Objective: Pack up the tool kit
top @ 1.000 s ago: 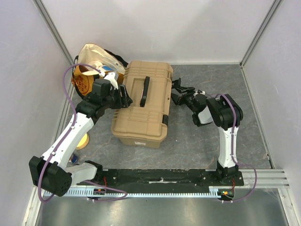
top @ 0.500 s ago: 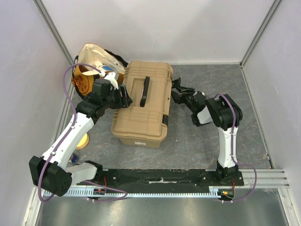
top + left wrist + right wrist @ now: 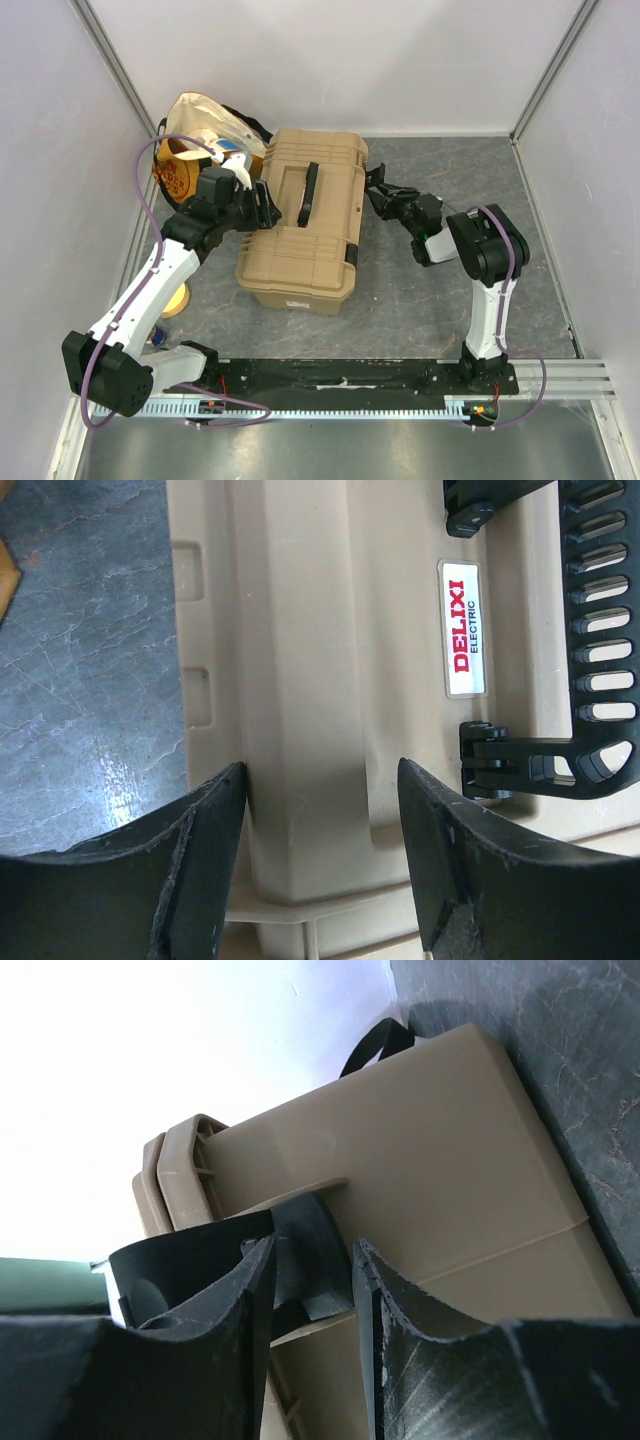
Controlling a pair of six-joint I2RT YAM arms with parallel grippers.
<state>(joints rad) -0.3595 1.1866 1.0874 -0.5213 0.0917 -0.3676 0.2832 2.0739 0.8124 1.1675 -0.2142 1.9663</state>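
On the tabletop (image 3: 420,310), the right pincer (image 3: 312,1248) straddles the black side latch (image 3: 300,1222) of the large tan ribbed plastic toolbox (image 3: 292,250); whether it grips is unclear.

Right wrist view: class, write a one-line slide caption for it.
Right gripper straddles the black latch on the tan toolbox side.

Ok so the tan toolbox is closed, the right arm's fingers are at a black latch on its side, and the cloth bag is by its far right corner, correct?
No: the top external view shows the cloth bag by the far left corner of the toolbox, not the right. It is closed, with the right fingers at a black latch on its side.
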